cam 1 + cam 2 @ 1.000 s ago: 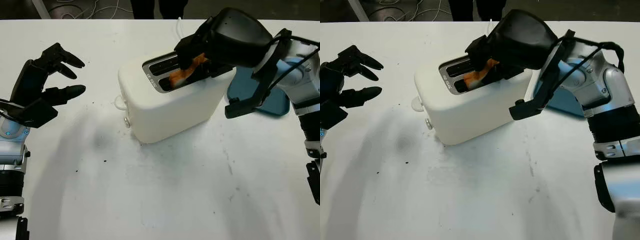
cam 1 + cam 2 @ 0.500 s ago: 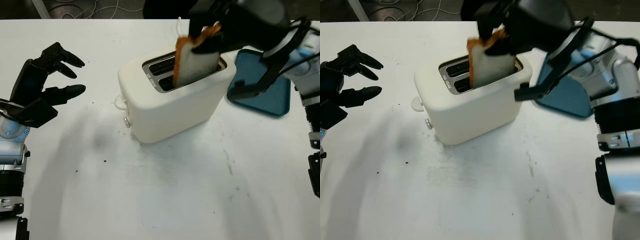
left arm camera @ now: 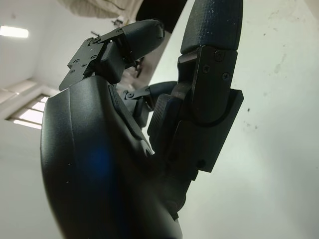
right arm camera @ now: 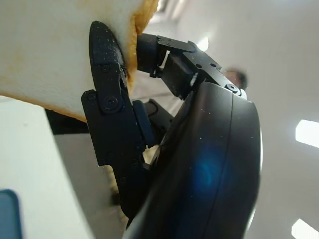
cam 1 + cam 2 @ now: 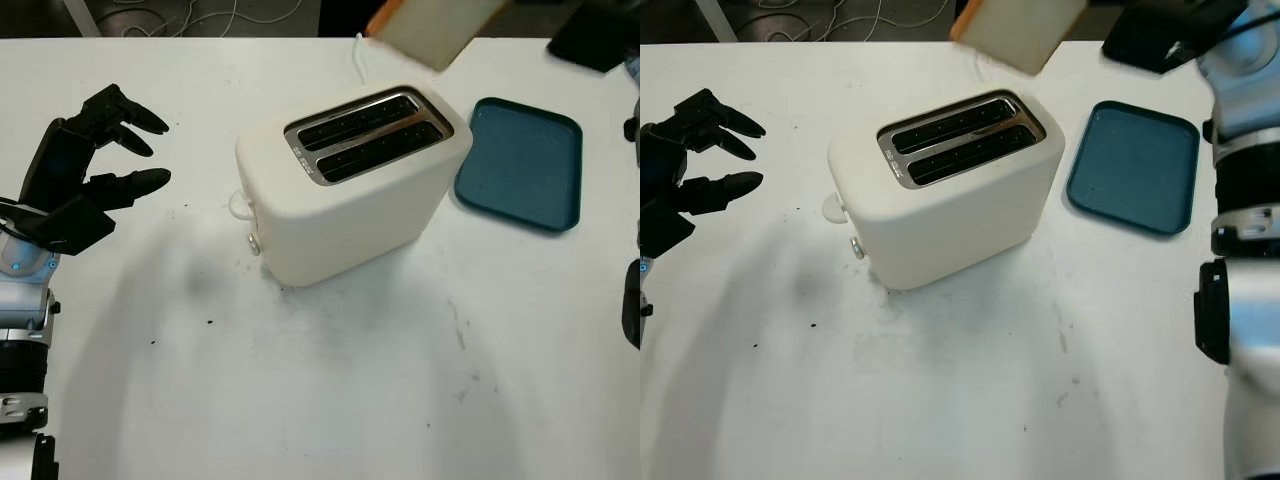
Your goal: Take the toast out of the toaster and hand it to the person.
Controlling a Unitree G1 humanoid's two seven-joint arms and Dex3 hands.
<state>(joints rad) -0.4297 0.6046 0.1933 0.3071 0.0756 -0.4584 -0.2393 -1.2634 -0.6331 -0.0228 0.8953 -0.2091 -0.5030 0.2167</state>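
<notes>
One toast (image 5: 432,30) slice at top centre of frame, pinched in right hand (image 4: 149,124), above toaster (image 5: 350,185). Left hand (image 5: 85,165) open, far left over tabletop (image 5: 330,380).

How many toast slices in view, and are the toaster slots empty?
1: the toast is gripped by the right hand, above the table's far edge. Both toaster slots look empty, though their depths are dark.

Cream toaster (image 5: 350,190) with black slots, teal tray (image 5: 520,165), pale toast (image 5: 435,30) (orange-brown crust), white table (image 5: 350,380).
</notes>
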